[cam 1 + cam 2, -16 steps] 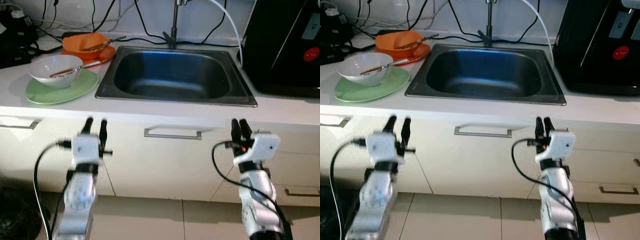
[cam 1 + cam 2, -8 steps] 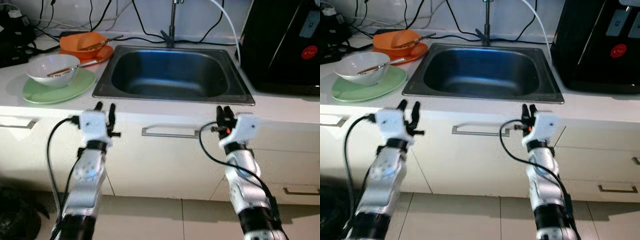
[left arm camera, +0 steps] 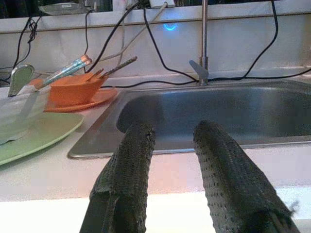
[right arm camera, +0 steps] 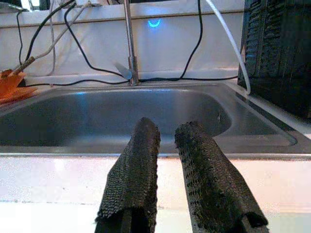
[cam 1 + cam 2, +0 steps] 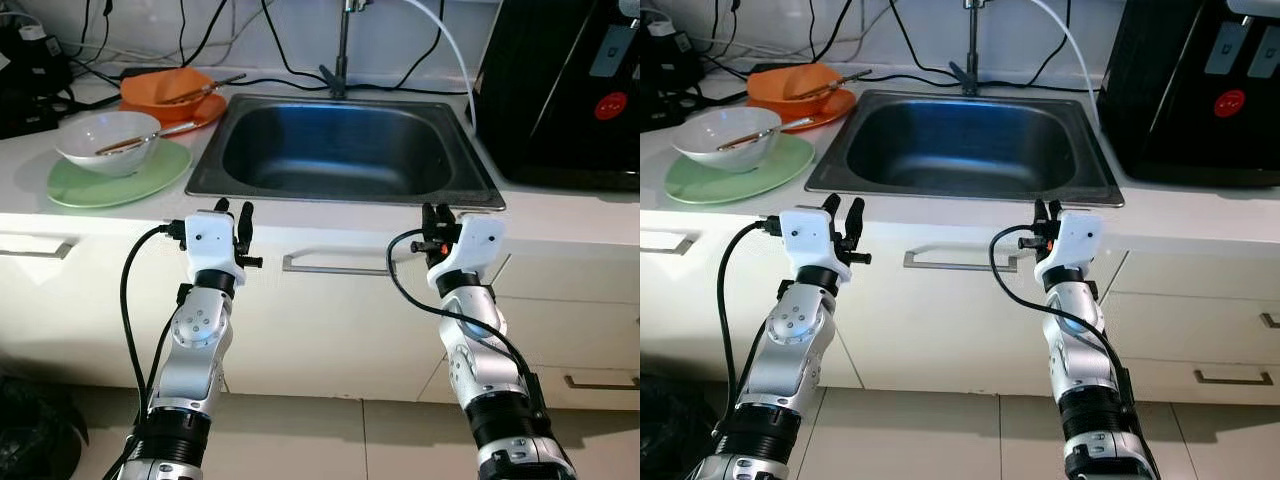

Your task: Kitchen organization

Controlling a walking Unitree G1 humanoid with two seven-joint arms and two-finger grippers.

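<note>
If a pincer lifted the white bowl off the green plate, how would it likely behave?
The white bowl looks rigid and glossy, so probably slippery and breakable. The cutlery resting loose in it could slide or roll out if it tilts. The green plate would likely stay put.

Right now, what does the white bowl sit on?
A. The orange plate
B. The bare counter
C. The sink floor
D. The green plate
D: the white bowl, with cutlery across it, rests on the green plate left of the sink.
</note>
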